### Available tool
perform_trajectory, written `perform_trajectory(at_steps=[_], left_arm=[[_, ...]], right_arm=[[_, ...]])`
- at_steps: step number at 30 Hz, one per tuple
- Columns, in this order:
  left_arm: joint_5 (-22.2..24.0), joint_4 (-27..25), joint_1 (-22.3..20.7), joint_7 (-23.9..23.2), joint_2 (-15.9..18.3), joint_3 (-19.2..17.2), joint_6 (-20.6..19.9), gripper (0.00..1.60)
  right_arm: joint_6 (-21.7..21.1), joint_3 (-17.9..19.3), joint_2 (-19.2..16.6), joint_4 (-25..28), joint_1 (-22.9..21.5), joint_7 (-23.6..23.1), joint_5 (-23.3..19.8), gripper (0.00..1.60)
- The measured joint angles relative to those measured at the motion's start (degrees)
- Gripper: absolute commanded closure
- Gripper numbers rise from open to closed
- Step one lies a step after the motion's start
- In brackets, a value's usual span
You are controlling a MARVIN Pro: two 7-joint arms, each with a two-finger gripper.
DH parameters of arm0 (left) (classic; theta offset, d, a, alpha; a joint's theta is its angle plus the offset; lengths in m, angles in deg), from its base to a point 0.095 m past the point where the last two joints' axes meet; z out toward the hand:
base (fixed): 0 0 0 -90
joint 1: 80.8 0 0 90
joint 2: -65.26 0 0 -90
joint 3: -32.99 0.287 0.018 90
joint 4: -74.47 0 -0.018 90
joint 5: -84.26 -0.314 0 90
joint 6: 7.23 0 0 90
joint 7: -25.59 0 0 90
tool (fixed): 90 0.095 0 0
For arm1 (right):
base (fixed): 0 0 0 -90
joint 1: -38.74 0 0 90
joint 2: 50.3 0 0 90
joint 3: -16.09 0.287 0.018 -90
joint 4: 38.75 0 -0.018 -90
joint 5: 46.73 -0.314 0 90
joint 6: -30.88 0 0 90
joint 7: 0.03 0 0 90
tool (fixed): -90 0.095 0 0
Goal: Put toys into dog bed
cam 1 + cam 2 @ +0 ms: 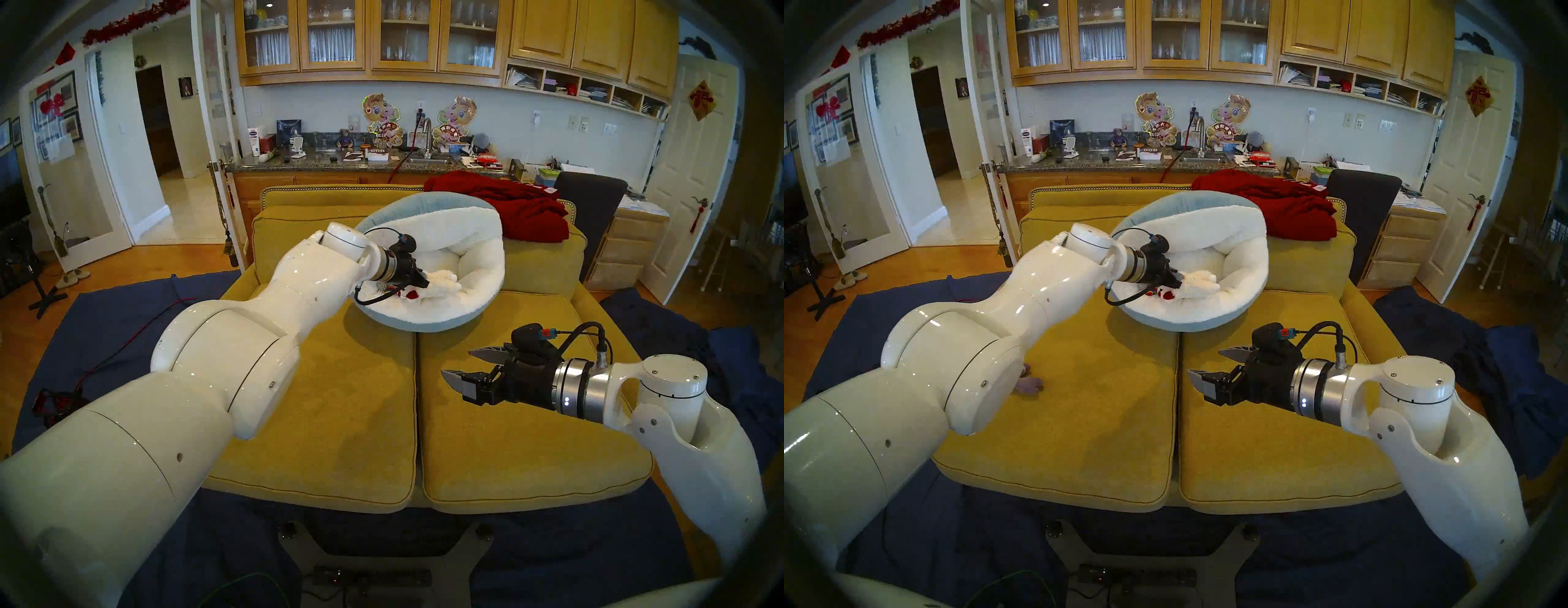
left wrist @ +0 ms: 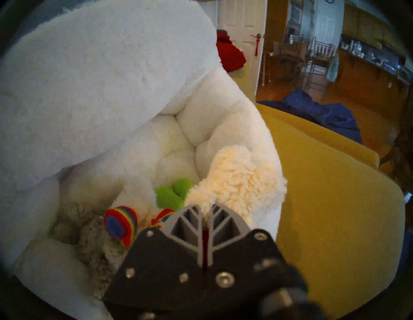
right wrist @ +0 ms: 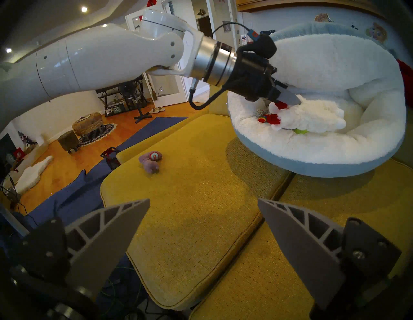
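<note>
The dog bed [image 1: 424, 326], pale blue outside and white fleece inside, leans against the sofa back. My left gripper [image 1: 424, 278] reaches over its near rim and is shut on the white red-footed lamb [image 2: 237, 178], whose body lies out over the inside of the bed. In the left wrist view a green cactus [image 2: 173, 193], a rainbow-trimmed llama [image 2: 120, 223] and a grey-beige plush [image 2: 85, 236] lie in the bed. A purple-grey plush [image 3: 150, 162] lies on the left seat cushion, mostly behind my left arm in the head views. My right gripper [image 1: 457, 363] hovers open and empty over the right cushion.
The mustard-yellow sofa seat [image 1: 339, 424] has two cushions with a seam down the middle. A dark-red blanket [image 1: 509, 204] lies over the sofa back at the right. A dark chair [image 1: 589, 204] stands behind it. Blue sheets [image 1: 106, 322] cover the floor around the sofa.
</note>
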State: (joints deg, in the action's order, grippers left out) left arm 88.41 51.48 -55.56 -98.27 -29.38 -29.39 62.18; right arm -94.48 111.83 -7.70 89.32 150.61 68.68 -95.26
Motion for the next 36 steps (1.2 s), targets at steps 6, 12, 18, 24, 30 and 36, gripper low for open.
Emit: perform_trajectory(at_steps=[6,12,18,24,30,36], left_arm=[[0.28,0.93,-1.19,4.21,-2.52,-0.84,-0.22,1.6],[0.42,2.18,-2.14,7.76,-4.04,-1.55,-0.02,1.6],[0.44,3.64,-2.39,10.39,-4.73,-1.95,0.51,0.34],[0.35,5.14,-2.38,12.41,-4.95,-1.96,1.54,0.0],[0.4,6.22,-2.37,13.76,-4.98,-2.19,2.45,0.0],[1.43,6.94,-2.77,13.19,-4.66,-3.54,3.12,0.0]], right_arm=[[0.0,-0.01,0.0,-0.01,0.0,0.0,-0.01,0.0],[-0.01,-0.03,0.0,-0.04,0.0,0.0,-0.01,0.0],[-0.01,-0.04,0.0,-0.06,0.0,0.0,-0.01,0.0],[-0.01,-0.05,0.0,-0.07,0.0,0.0,-0.01,0.0],[-0.01,-0.05,0.0,-0.08,0.0,0.0,-0.01,0.0],[0.0,-0.05,0.0,-0.06,0.0,0.0,-0.01,0.0]])
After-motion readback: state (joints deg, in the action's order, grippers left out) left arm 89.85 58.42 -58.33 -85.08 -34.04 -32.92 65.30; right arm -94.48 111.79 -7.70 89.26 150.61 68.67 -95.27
